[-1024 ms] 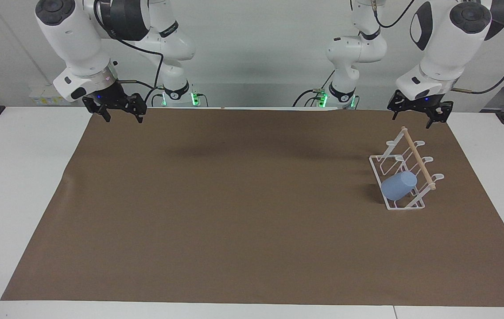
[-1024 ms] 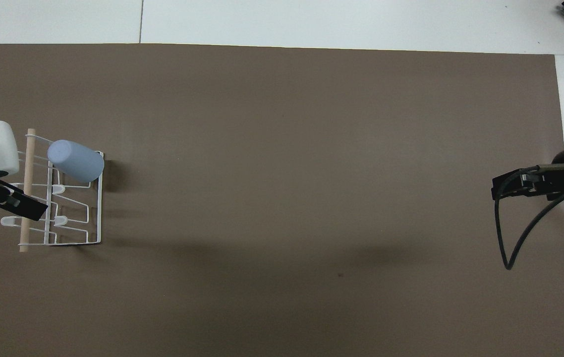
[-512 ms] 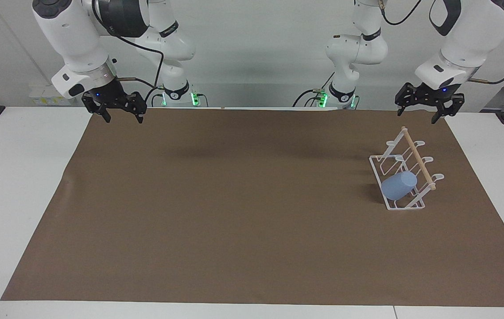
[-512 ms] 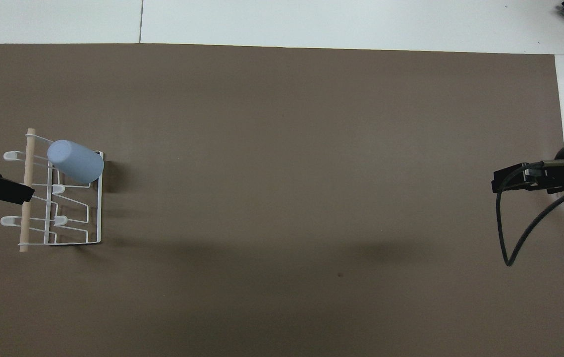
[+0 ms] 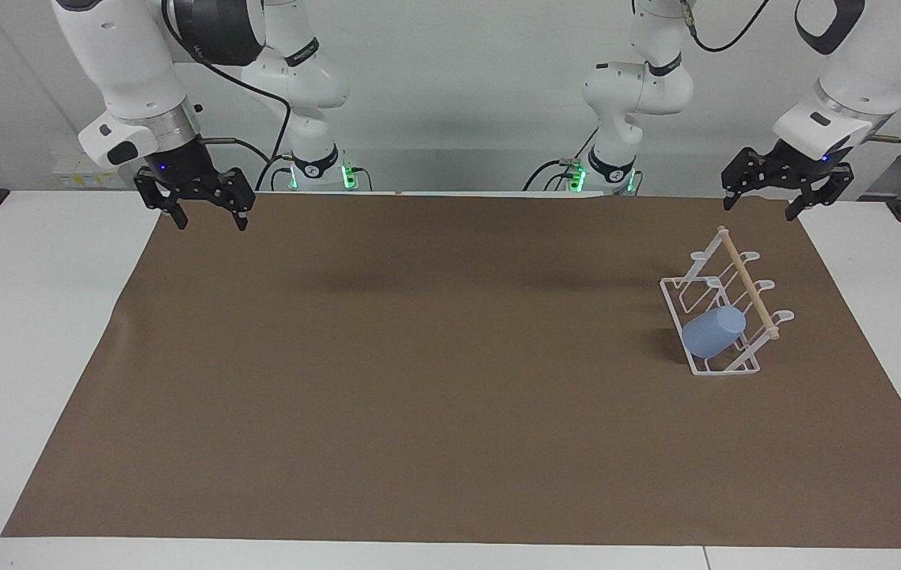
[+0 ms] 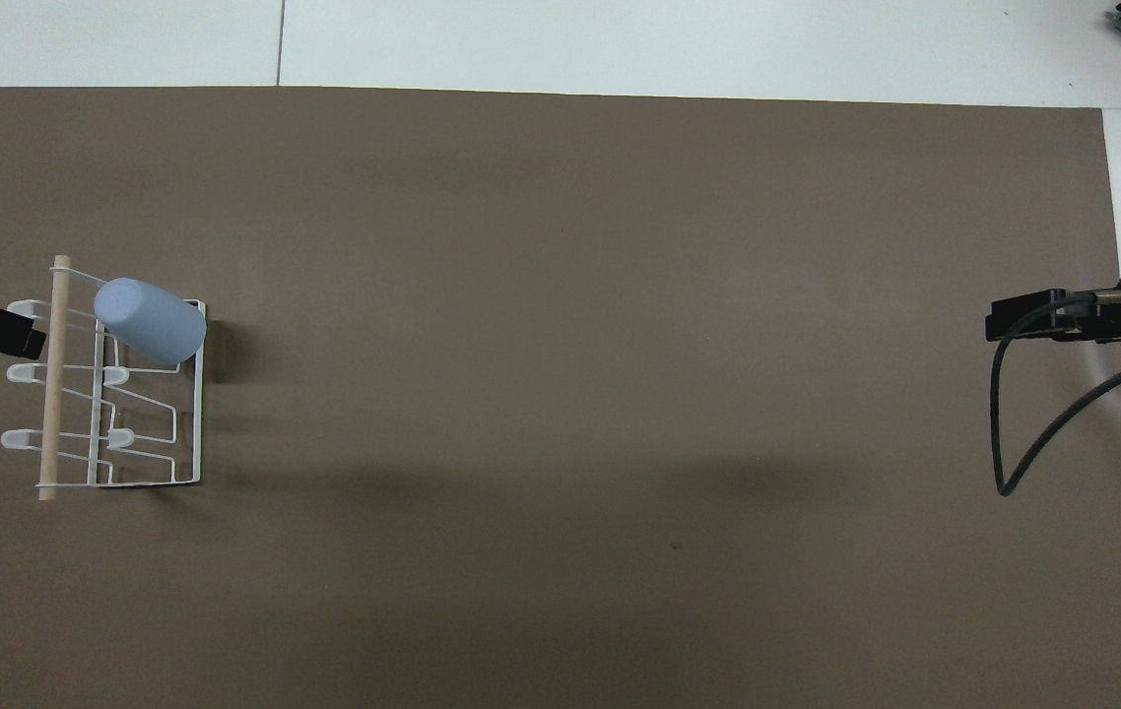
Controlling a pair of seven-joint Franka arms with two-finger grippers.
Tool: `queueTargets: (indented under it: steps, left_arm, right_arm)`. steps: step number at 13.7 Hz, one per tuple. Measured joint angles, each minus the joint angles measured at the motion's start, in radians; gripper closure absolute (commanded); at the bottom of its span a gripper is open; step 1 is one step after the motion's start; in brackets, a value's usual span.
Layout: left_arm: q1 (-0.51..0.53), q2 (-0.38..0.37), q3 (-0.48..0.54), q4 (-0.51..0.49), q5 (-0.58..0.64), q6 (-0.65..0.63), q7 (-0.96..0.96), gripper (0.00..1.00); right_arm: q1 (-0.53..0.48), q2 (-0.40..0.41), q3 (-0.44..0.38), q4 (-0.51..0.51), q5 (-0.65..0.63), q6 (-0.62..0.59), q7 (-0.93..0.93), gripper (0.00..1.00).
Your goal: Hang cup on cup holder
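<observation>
We see the left pincer has lifted away from the cup holder, fingers spread, empty. The cup hangs on a prong. Right pincer spread, waiting over the worktop. Looks done.

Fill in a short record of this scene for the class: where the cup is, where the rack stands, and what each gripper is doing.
cup: hung tilted on the rack, on the prong farthest from the robots
rack: on the brown mat, toward the left arm's end
left gripper: open, empty, raised near the mat's corner by the rack
right gripper: open, empty, raised over the mat's other end, waiting
</observation>
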Motion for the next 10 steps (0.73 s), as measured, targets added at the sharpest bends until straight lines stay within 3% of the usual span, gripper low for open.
queueTargets:
  steps: [10]
  left_arm:
    - [0.007, -0.03, -0.027, 0.009, 0.0, -0.03, -0.024, 0.0]
  right_arm:
    - [-0.025, 0.0, -0.002, 0.0, 0.046, 0.007, 0.0, 0.0]
